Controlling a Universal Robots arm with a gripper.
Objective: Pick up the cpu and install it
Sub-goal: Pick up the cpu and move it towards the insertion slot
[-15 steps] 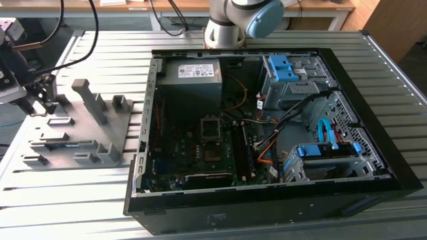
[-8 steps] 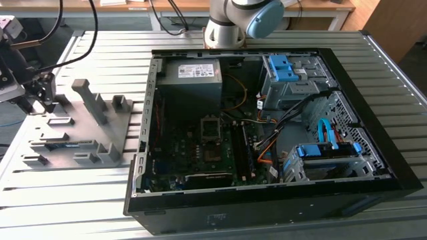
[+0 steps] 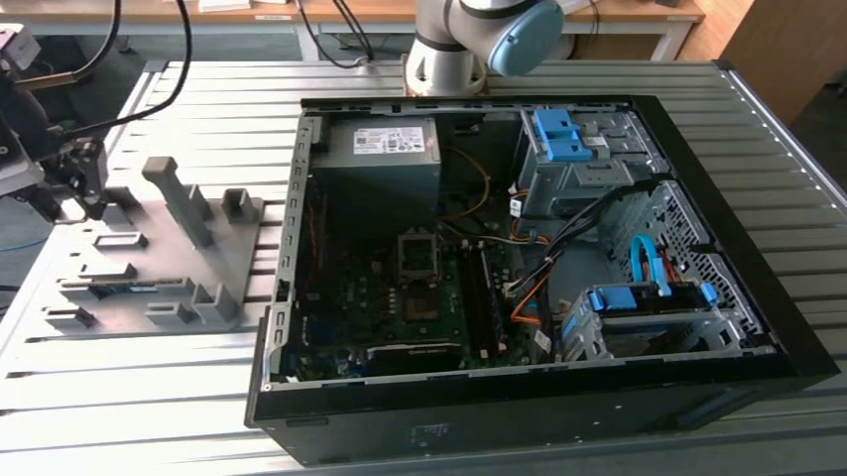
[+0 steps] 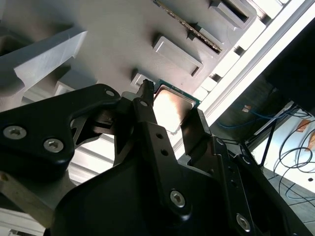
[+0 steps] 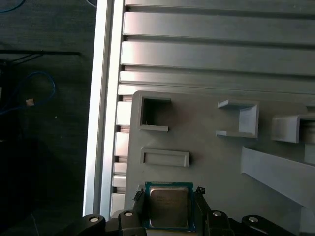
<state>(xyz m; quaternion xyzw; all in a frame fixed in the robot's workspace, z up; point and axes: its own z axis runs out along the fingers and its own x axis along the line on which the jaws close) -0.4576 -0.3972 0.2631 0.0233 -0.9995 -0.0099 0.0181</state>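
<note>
The cpu (image 5: 169, 206), a small square chip with a pale metal top and green rim, is held above a corner of the grey fixture tray (image 5: 211, 162). My gripper (image 5: 169, 194) straddles it, one black finger pressed against each side. In the second wrist view the cpu (image 4: 170, 110) sits between the same two fingers (image 4: 147, 113). At the exterior view's left, the gripper (image 3: 82, 203) hangs low over the tray's (image 3: 173, 268) far corner. The dark socket (image 3: 417, 253) lies on the motherboard inside the open computer case (image 3: 530, 397).
The tray carries raised grey holders, one upright post (image 3: 179, 198) and a memory stick (image 4: 197, 32). The table edge (image 5: 101, 123) runs close beside the tray. Inside the case are a grey power-supply box (image 3: 384, 154), cables and blue drive brackets (image 3: 562, 134). The arm's base (image 3: 457, 50) stands behind.
</note>
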